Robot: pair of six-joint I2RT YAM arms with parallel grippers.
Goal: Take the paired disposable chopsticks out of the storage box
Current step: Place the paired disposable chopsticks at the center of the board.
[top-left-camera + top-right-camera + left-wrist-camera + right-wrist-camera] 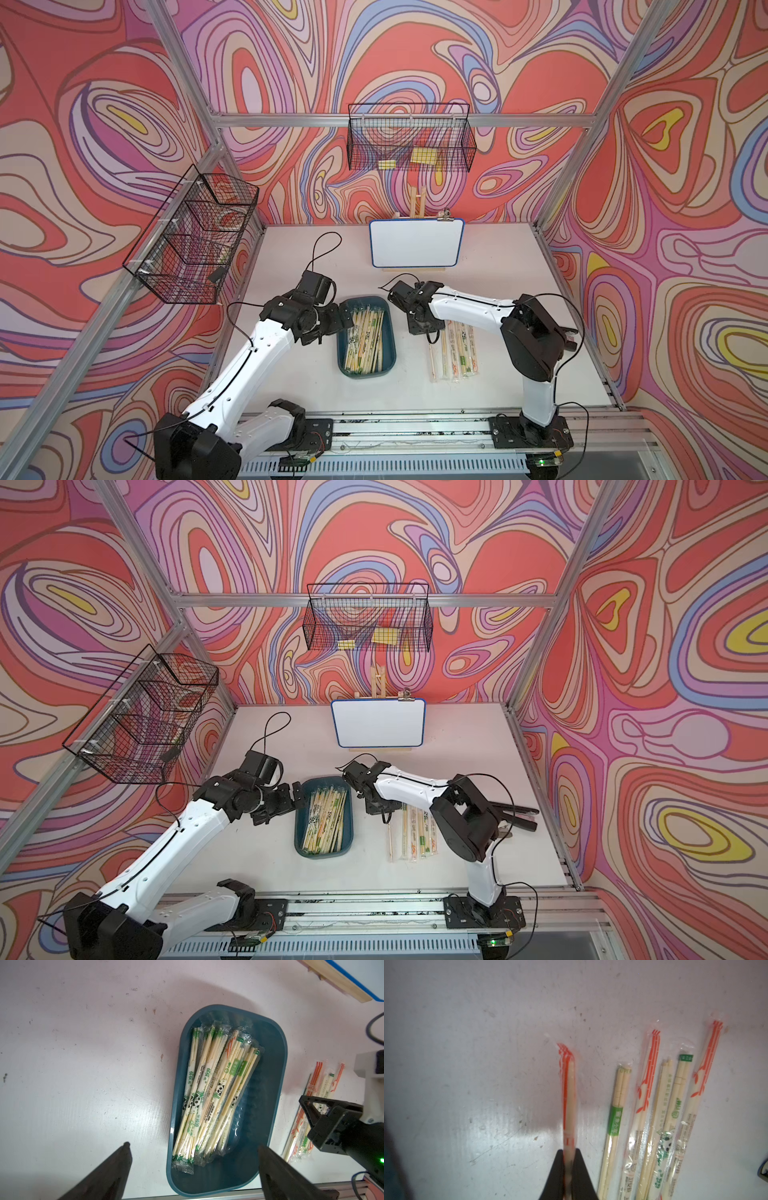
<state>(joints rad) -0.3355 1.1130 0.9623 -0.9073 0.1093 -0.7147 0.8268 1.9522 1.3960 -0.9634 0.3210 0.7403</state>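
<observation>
Black right gripper (pixel 569 1152) pinches one orange-printed sleeved bamboo chopstick pair (pixel 569 1095) beside other pairs (pixel 679 1105) on the white table (pixel 467 1043); its slick sleeve could slip. Left gripper (pixel 193 1145) hangs spread at the dark teal plastic storage box (pixel 268 1084), which holds many more.

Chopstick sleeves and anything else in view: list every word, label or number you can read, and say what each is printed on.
"OPE", probably OPEN: top of a sleeve on the table, above its green band.
White characters on that band, green Chinese characters on sleeves in the box: too blurred to read.
Small black print along those sleeves: too small.
Whiteboard: blank.
</observation>
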